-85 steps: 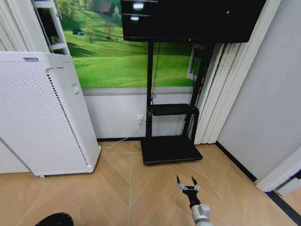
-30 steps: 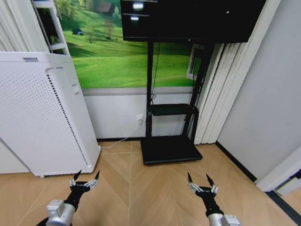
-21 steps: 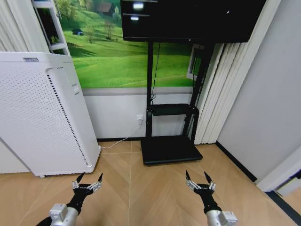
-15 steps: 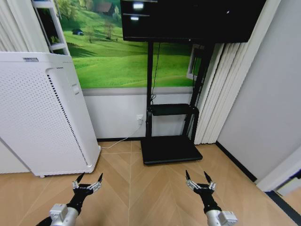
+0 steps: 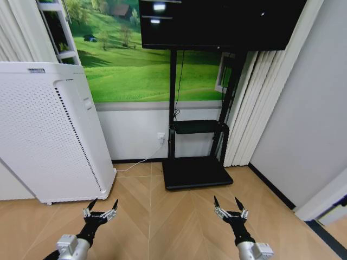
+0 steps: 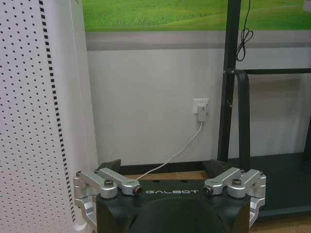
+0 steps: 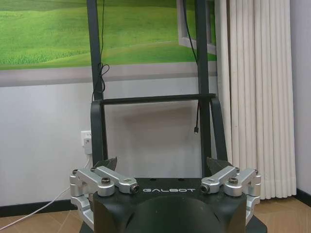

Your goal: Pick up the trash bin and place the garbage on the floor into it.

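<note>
Tan herringbone floor [image 5: 162, 216]; white perforated appliance [image 5: 43, 130]

the room was bright and evenly lit, with soft, weak shadows. two ceiling lights glared as white patches on the dark screen [image 5: 217, 21] at the top of the head view. that view bent strongly at its edges: the white appliance [image 5: 49, 130] leaned and the right-hand wall lines tilted outward. the floor [image 5: 162, 222] carried a mild sheen and faint shadow under the black stand base [image 5: 196, 172]. in both wrist views the background was sharp, while the near gripper body looked dark and slightly soft.
</note>
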You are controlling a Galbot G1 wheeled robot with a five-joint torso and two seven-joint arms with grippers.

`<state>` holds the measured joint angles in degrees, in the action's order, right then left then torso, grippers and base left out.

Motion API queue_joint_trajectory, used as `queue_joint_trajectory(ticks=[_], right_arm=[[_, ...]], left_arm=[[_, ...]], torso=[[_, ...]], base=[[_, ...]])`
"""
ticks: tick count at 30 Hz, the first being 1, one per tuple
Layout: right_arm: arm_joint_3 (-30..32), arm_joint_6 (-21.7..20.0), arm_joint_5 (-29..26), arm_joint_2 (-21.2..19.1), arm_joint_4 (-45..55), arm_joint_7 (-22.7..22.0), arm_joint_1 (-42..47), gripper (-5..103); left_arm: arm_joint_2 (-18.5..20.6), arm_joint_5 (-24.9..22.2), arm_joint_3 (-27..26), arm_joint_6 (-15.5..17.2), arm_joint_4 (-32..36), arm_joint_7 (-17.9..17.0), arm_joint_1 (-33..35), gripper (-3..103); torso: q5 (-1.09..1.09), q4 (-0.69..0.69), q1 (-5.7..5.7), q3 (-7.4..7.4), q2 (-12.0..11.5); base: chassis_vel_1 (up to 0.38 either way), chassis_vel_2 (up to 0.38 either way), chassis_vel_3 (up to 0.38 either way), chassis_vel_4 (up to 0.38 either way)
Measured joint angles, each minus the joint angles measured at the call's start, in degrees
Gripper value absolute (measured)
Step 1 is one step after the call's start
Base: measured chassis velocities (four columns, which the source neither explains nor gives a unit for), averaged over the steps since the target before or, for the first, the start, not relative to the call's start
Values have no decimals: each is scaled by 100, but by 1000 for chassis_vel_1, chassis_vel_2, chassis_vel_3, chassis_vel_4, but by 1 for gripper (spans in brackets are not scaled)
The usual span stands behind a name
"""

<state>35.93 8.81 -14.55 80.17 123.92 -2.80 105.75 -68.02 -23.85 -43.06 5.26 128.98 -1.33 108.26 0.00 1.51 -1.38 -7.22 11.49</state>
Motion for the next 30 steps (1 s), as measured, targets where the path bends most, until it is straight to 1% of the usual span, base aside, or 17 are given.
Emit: queue_joint_trajectory(ticks=[4,7,12,17,20,30], right_arm=[[0,0,0,0,-2,0,-1,100],[0,1,-1,0,-3,0,0,100],[0,2,-1,0,-6,0,-1,100],[1,3,0,0,-6,0,-1,100],[0,4,-1,0,-6,1,-1,100],[0,8,0,0,-7,1,-1,100]], left_arm=[[0,-3,-2,-2,-2,1,0,100],[0,-3,-3,-2,-3,1,0,100],[1,-5,-5,-4,-5,2,0,100],[1,-5,-5,-5,-6,1,1,100],[1,-5,-5,-5,-6,2,1,100],[1,-5,-6,-5,-6,2,1,100]], torso=[[0,0,-38,-96,134],[0,0,-49,-121,169],[0,0,-97,-229,327],[0,0,-132,-290,422],[0,0,-161,-361,524],[0,0,-236,-509,746]], base=[[0,0,0,0],[0,0,0,0],[0,0,0,0],[0,0,0,0],[0,0,0,0],[0,0,0,0]])
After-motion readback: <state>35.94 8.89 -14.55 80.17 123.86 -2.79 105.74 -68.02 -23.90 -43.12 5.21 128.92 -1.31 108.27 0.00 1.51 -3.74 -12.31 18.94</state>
